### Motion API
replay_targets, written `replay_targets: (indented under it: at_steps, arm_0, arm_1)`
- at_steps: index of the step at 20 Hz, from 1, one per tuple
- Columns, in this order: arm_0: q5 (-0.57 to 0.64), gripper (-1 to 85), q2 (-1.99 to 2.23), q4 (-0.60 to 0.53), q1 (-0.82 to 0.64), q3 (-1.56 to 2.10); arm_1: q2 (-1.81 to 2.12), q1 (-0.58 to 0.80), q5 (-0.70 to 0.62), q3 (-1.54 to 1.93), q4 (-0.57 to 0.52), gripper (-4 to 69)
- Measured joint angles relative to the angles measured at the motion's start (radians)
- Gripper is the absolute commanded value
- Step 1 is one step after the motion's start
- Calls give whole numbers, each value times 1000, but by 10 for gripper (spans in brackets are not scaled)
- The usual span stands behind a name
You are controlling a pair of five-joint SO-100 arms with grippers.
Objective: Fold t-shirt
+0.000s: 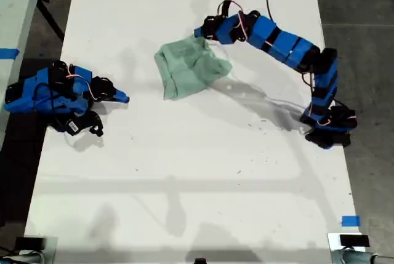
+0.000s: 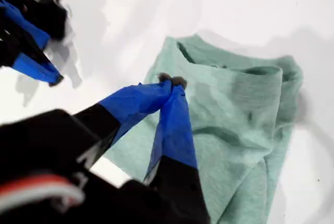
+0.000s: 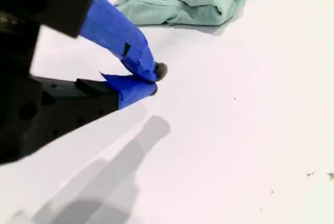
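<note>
The t-shirt (image 1: 189, 67) lay bunched on the white table (image 1: 184, 178), towards the far end in the exterior view. My first gripper (image 2: 172, 81) hung over its edge with the tips closed together; whether cloth was pinched we could not tell. My second gripper (image 3: 154, 80) rested closed and empty, well apart. We judged a firm pinch on one layer best before drawing it flat.

One t-shirt (image 1: 191, 67), two blue arms, one white table (image 1: 184, 172), two blue tape pieces
</note>
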Motion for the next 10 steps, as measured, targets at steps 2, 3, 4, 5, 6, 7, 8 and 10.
replay_targets:
  at_steps: [2, 3, 4, 5, 6, 7, 8, 10]
  arm_0:
    - [0, 65, 0, 6, 0, 0]
    - [0, 90, 0, 9, 0, 0]
    - [0, 89, 0, 12, 0, 0]
    - [0, 89, 0, 12, 0, 0]
    - [0, 88, 0, 14, 0, 0]
    - [0, 88, 0, 20, 0, 0]
    - [0, 88, 0, 26, 5, 0]
    - [0, 88, 0, 31, 28, 0]
  arm_1:
    - [189, 20, 37, 210, -97, -11]
    - [285, 25, 48, 301, -107, -11]
    - [385, 26, 57, 390, -110, -11]
    - [489, 25, 69, 483, -107, -11]
    - [594, 23, 80, 565, -84, -11]
    - [695, 21, 94, 655, -54, -11]
    - [796, 21, 110, 746, -20, -11]
    - [992, 3, 152, 934, 64, -11]
